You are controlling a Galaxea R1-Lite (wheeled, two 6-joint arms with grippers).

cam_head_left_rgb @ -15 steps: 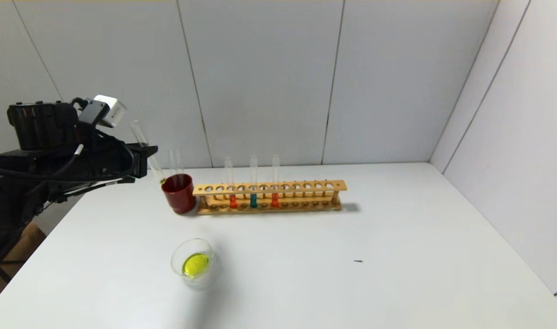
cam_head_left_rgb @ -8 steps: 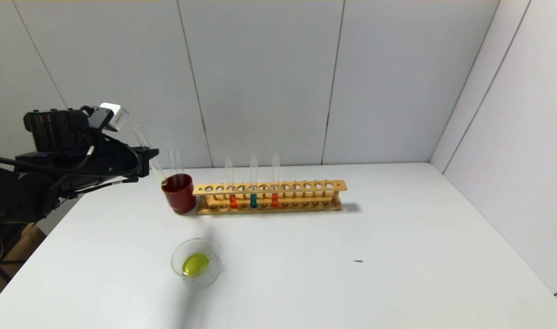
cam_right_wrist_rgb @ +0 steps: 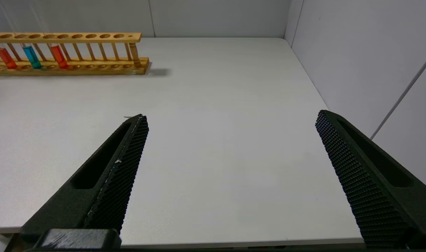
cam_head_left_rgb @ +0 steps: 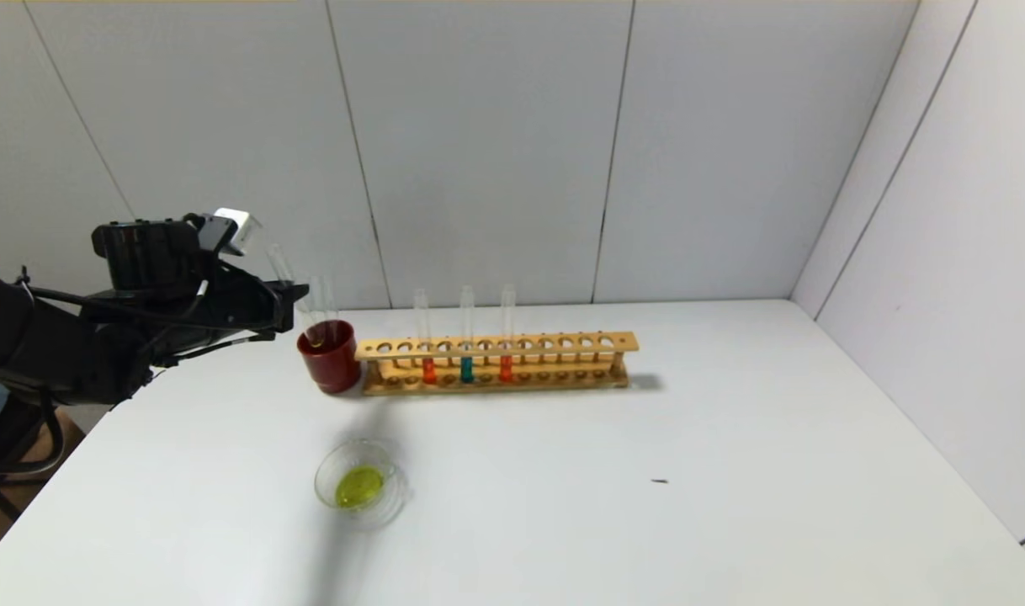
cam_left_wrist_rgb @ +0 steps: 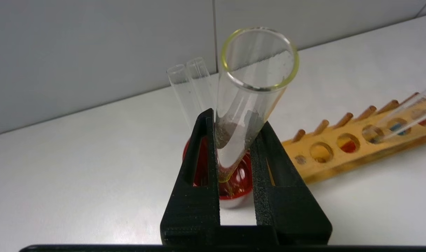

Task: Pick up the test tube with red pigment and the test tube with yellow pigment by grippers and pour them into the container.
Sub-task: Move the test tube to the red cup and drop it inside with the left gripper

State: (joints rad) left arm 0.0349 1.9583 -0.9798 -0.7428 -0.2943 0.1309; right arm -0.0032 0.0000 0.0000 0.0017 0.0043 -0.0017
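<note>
The left gripper [cam_left_wrist_rgb: 234, 140] squeezes the tilted test tube with yellow pigment [cam_left_wrist_rgb: 246, 101], its bottom inside the red cup [cam_head_left_rgb: 330, 358].

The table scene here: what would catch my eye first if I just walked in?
Probably the left gripper at the table's far left, pinching a nearly empty test tube with a yellow tinge, its bottom end over the dark red cup. Next, the wooden rack beside the cup, holding two red-orange tubes and a teal one. Nearer the robot sits a clear glass dish with a pool of yellow liquid.
</note>
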